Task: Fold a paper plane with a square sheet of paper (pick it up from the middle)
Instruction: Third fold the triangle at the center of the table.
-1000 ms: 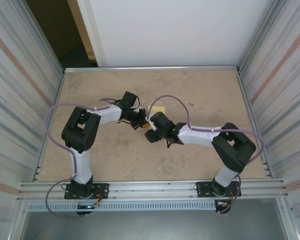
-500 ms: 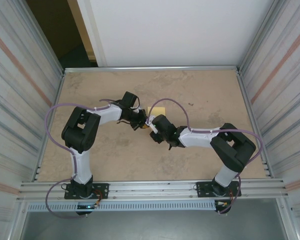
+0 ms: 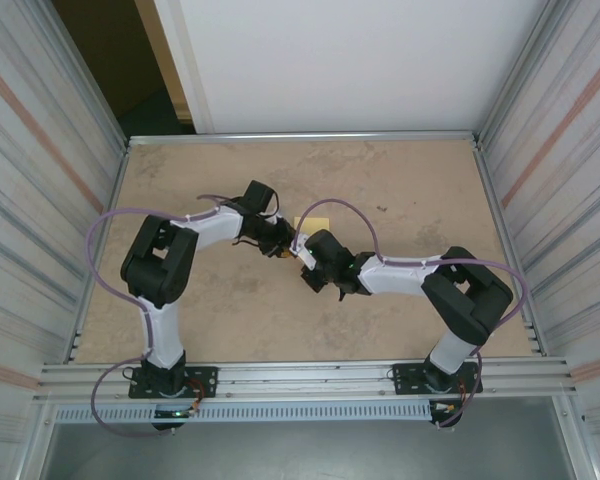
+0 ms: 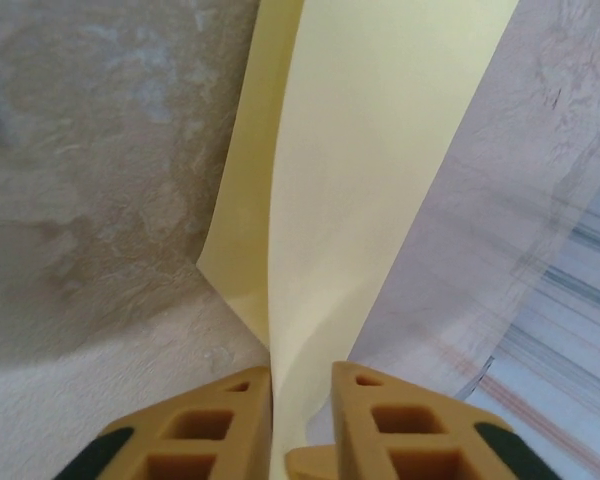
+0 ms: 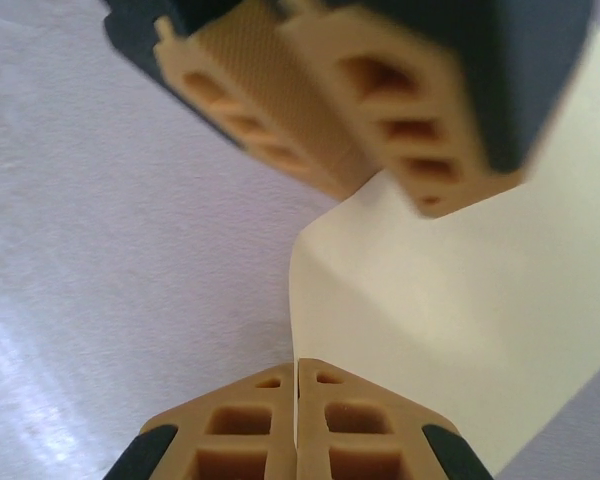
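1. Plainly, the square sheet of paper (image 4: 380, 150) is thin and pale yellow. It is already doubled into a long strip, with one layer lapping over the other. It sits near the middle of the table (image 3: 410, 180), between and just beyond the two gripper tips. Whether any part rests on the surface I cannot tell.
2. I judge it almost weightless and limp. Held by one corner it would sag or twist. It would crease wherever it is pinched hard, and it could tear if the arms pull against each other. Its smooth face may slide between the pads.
3. The best hold looks to be along the folded spine near mid-length, where the doubled layers are stiffest. A light pinch should do.
4. The right gripper (image 5: 297, 365) is closed. Its fingers press together and the sheet's edge runs into the seam between them, so it pinches the paper.
5. The left gripper (image 4: 300, 372) has its jaws a little apart, and the strip passes between them. I cannot tell whether they grip it or merely flank it.
6. Seen from the right wrist, the left fingers hang close over the sheet's upper corner.
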Robot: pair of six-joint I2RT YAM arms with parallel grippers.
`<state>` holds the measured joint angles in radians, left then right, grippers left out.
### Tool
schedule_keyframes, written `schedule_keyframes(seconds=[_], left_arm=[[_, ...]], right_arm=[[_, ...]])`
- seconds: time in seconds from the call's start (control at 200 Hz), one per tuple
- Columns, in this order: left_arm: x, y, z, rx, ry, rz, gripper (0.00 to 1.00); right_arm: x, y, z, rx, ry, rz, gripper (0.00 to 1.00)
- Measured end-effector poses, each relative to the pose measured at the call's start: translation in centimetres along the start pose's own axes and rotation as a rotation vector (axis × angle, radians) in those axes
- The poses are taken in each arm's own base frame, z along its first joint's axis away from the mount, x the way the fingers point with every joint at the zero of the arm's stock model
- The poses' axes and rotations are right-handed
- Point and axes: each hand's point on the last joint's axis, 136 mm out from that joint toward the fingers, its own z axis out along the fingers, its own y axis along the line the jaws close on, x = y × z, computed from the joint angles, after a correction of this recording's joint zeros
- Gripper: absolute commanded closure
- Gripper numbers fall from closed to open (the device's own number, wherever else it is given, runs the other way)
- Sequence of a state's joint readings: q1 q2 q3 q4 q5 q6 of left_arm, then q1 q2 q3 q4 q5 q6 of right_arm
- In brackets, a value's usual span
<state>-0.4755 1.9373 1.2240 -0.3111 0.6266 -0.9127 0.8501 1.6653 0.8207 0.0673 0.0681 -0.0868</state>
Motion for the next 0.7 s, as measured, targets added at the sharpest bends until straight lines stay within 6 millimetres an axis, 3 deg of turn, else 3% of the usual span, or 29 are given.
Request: schedule_keyframes(seconds=[0.17, 0.346, 0.546, 0.702], left_arm=[[-1.6, -0.5, -2.6, 0.009, -0.089, 0.028, 0.66], [-2.6, -2.7, -5.1, 0.057, -0.178, 0.103, 0.68], [-2.6, -3.4, -2.9, 0.047, -0.150, 0.147, 0.78], [-3.1, -2.1, 0.1, -0.003, -0.108, 0.141, 0.83]], right_arm=[[-0.3, -0.2, -0.5, -0.113, -0.018, 0.103, 1.00], [0.1, 0.6, -1.0, -0.228, -0.022, 0.182, 1.00], [0.0, 2.2, -1.5, -0.332, -0.022, 0.223, 1.00], [0.4, 2.5, -1.7, -0.375, -0.017, 0.267, 1.00]])
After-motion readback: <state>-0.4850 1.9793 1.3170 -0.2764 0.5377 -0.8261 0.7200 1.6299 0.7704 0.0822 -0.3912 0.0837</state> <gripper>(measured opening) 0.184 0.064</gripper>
